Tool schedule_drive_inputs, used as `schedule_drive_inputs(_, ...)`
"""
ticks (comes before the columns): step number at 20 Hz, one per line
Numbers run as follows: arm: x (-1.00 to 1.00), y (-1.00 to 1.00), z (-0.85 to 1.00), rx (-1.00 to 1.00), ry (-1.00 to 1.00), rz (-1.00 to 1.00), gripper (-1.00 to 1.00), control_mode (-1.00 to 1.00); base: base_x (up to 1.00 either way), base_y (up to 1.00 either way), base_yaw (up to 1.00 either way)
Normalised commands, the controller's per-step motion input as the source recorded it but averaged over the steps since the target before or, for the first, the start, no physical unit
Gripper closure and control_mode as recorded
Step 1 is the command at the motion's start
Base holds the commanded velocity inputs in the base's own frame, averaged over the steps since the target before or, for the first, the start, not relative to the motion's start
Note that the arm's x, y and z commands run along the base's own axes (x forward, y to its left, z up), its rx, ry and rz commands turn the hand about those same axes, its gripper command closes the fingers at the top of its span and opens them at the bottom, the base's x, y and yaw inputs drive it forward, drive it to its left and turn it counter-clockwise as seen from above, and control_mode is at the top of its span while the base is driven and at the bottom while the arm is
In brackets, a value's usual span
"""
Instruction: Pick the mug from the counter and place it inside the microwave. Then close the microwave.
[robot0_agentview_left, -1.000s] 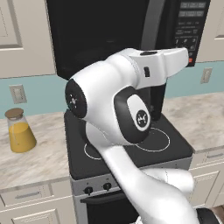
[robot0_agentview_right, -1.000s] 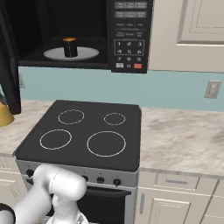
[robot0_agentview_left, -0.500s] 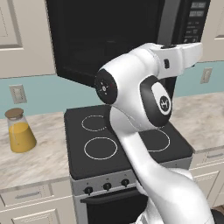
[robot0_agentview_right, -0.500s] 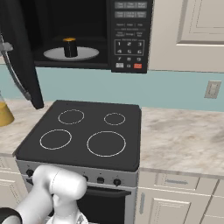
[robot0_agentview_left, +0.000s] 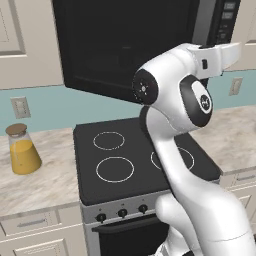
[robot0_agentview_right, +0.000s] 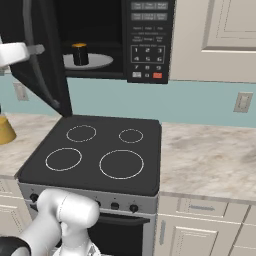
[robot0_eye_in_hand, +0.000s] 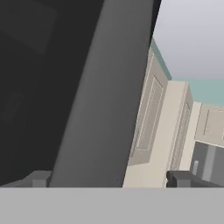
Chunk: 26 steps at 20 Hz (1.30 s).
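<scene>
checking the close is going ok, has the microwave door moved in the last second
Yes. In the right base view the microwave door has swung in from the left edge toward the keypad panel, covering more of the opening, though the mug is still visible inside.

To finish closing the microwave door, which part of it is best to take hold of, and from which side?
Probably the long vertical handle on the door's free edge. It is a slim bar standing off the dark panel, so two fingers could close around it from the room side, across its width. In the hand view the hand is already close against the door. The mug sits inside on the white plate.
</scene>
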Motion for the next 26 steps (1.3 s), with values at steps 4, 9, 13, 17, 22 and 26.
schedule_drive_inputs(4,0.44,-0.37,0.02,0.00,0.00,0.00,-1.00,-1.00,0.00,0.00,0.00)
schedule_drive_inputs(9,0.51,-0.34,0.00,0.00,0.02,0.00,-1.00,-1.00,0.00,0.00,0.00)
schedule_drive_inputs(13,0.60,-0.32,0.00,0.00,0.04,0.00,-1.00,-1.00,0.00,0.00,0.00)
schedule_drive_inputs(17,0.60,-0.25,0.01,0.00,0.07,0.00,-1.00,-1.00,0.00,0.00,0.00)
schedule_drive_inputs(22,0.59,-0.15,0.02,0.00,0.09,0.00,-1.00,-1.00,0.00,0.00,0.00)
schedule_drive_inputs(26,0.51,-0.06,0.01,0.00,0.09,0.00,-1.00,-1.00,0.00,0.00,0.00)
